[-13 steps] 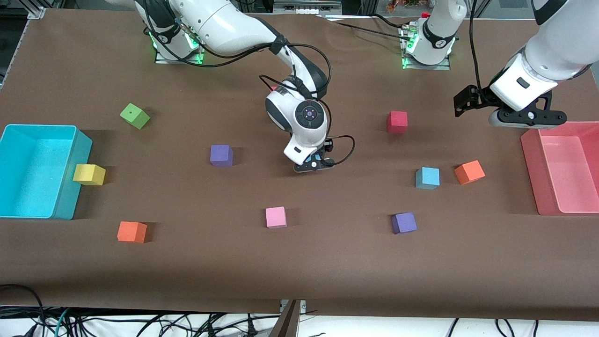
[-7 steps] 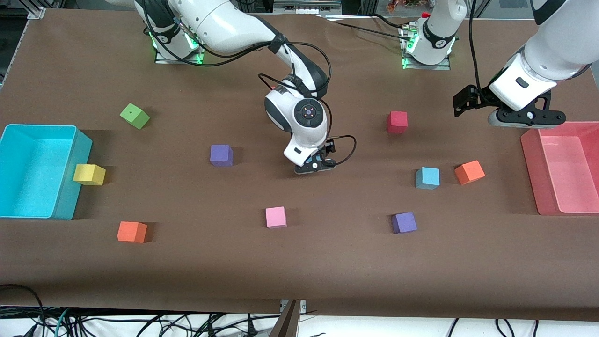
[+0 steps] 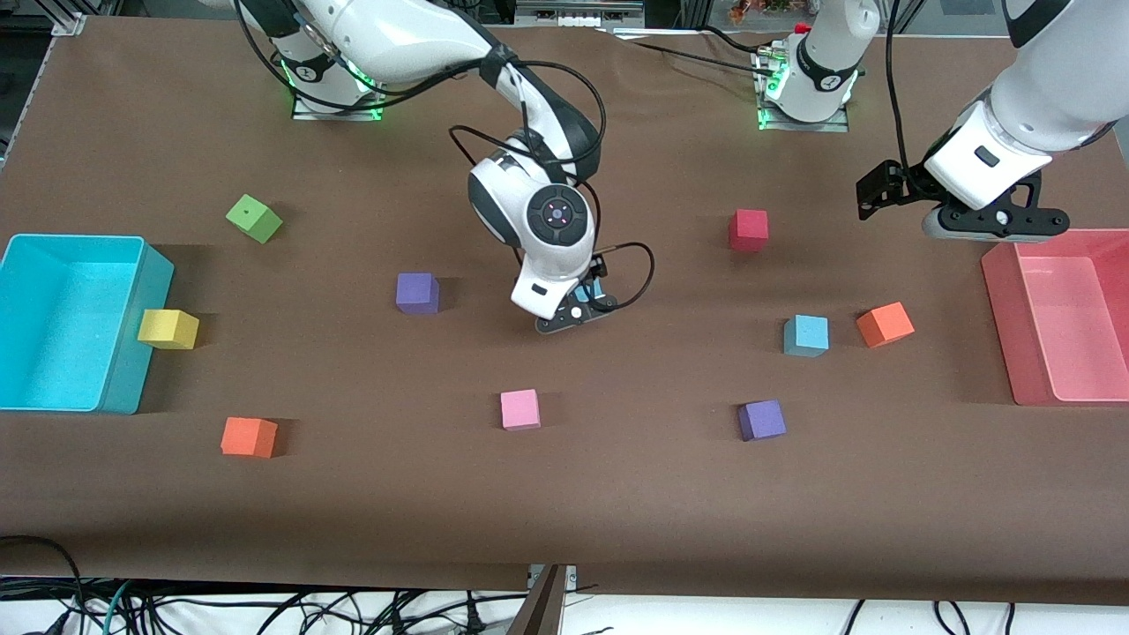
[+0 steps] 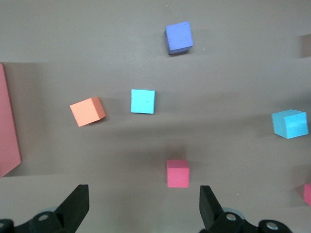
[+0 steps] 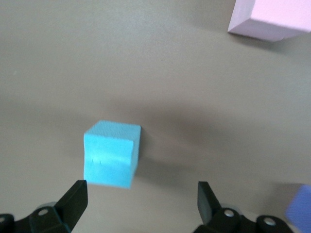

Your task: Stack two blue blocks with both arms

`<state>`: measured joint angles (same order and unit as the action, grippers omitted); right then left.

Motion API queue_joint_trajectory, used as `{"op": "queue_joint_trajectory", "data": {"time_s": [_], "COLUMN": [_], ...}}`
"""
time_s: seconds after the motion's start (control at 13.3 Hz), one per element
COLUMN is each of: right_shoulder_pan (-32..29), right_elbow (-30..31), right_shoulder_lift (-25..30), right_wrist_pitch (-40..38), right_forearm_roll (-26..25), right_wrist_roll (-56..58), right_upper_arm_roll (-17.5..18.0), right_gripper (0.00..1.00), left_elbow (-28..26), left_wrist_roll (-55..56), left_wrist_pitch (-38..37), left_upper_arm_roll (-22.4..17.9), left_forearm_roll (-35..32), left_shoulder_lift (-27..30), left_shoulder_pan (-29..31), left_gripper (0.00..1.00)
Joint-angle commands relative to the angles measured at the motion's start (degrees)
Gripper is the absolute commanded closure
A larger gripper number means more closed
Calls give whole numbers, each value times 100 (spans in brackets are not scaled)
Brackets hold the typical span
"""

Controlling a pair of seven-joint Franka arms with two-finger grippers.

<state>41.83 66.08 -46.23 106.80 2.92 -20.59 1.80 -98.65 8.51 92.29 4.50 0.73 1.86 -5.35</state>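
One light blue block (image 3: pixel 806 335) lies on the brown table toward the left arm's end, beside an orange cube (image 3: pixel 885 324); it also shows in the left wrist view (image 4: pixel 143 101). The second blue block (image 3: pixel 594 290) lies at mid-table, mostly hidden under my right gripper (image 3: pixel 575 312). In the right wrist view this block (image 5: pixel 112 153) sits just ahead of one open finger (image 5: pixel 73 201), not between the jaws. My right gripper (image 5: pixel 141 206) is open and empty. My left gripper (image 3: pixel 970 225) hangs open and empty (image 4: pixel 143 208) by the pink tray, waiting.
A red cube (image 3: pixel 748 229), two purple cubes (image 3: pixel 761 420) (image 3: pixel 417 293), a pink cube (image 3: pixel 519 409), a green cube (image 3: pixel 253 218), a yellow cube (image 3: pixel 168 329) and another orange cube (image 3: pixel 248 437) lie about. A teal bin (image 3: pixel 132 265) and a pink tray (image 3: pixel 1001 326) stand at the table's ends.
My right arm's wrist and gripper have shifted a little toward the right arm's end of the table, uncovering more of the blue block. The left arm has not moved.
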Motion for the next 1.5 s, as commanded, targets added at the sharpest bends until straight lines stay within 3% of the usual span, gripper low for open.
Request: {"op": "queue_joint_trajectory", "data": {"time_s": [0.0,0.3,0.45,0.6,0.75,0.9,1.05,1.43], "right_shoulder_pan": [-270,-614,-815,-895,-904,-956,-1036,-1080], "right_elbow": [624,791,1796,3238,3901,4139,4246,4369], "right_shoulder_lift": [553,703,1210,1834,2100,2092,2031,1522], "right_wrist_pitch": [-19,60,908,2234,2757,3126,3225,3242], "right_forearm_roll": [287,884,1314,2243,2983,3721,4932,7544], "right_wrist_roll": [992,2381,3135,4197,5376,6456,7913,11449], "right_upper_arm_roll": [-13,-21,-13,-13,5,22,31,57], "right_gripper": [0,0,0,0,0,0,0,0], "left_elbow": [152,188,188,110,-127,-277,-391,-1182], "left_wrist_roll": [-104,-95,-113,-113,-113,-113,-113,-148], "left_wrist_pitch": [-123,-79,-9,288,562,580,763,1984], "left_upper_arm_roll": [42,78,34,51,51,51,51,43], "left_forearm_roll": [-214,-214,-214,-275,-302,-302,-302,-267], "left_shoulder_lift": [26,8,-71,-264,-458,-510,-799,-1363], "left_shoulder_pan": [-27,-19,-19,-27,-27,-19,-19,-54], "left_gripper": [0,0,0,0,0,0,0,0]}}
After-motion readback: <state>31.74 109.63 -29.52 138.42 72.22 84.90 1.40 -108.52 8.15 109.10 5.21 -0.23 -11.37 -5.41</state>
